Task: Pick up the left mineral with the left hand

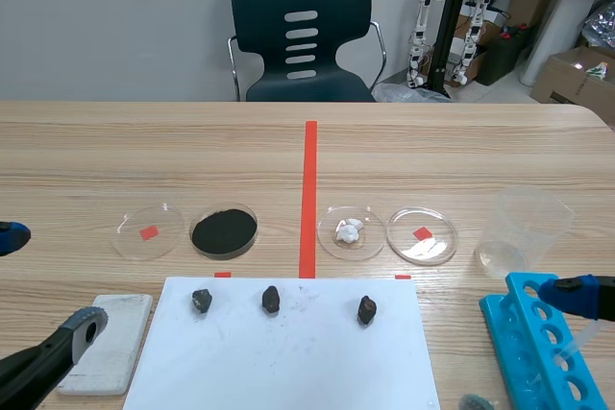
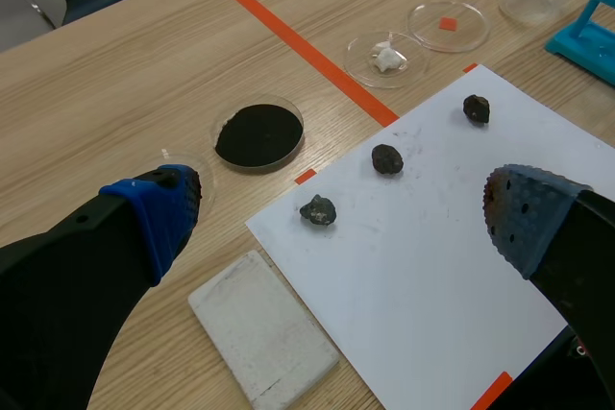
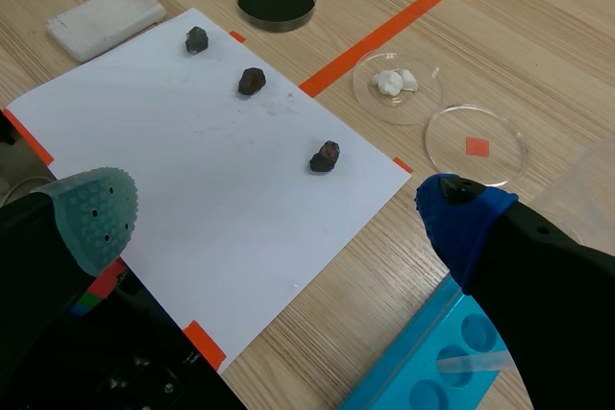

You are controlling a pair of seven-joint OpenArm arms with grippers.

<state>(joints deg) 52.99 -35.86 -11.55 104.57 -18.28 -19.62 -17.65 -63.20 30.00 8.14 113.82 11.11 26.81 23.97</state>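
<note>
Fingers of your left gripper (image 2: 341, 213) stand wide apart and hold nothing, one blue pad on each side of the gap. The gripper hangs above the near left part of the tabletop (image 1: 144, 151), apart from everything on it.

Just ahead of it, within the span of the open fingers and nearer the left one, the left mineral (image 2: 317, 209) lies on a white sheet of paper (image 2: 432, 276), close to the sheet's far left corner. It is a dark grey, compact lump. In your left wrist view it is slightly wider than deep, so its faint long axis runs roughly from one finger toward the other. You cannot make out a pointed end.

Farther along the same row sit the middle mineral (image 2: 387, 158) and then the right mineral (image 2: 476, 108), each well apart from its neighbour.

Beside the sheet's left edge, under the left finger, lies a white block (image 2: 261, 325). Beyond the sheet you have a dish of black powder (image 2: 258, 133), and past the orange tape line a dish with white bits (image 2: 385, 58).

Your right gripper (image 3: 279, 213) is spread wide as well and carries nothing. It hangs to the right of the sheet, next to a blue tube rack (image 1: 538, 352).
</note>
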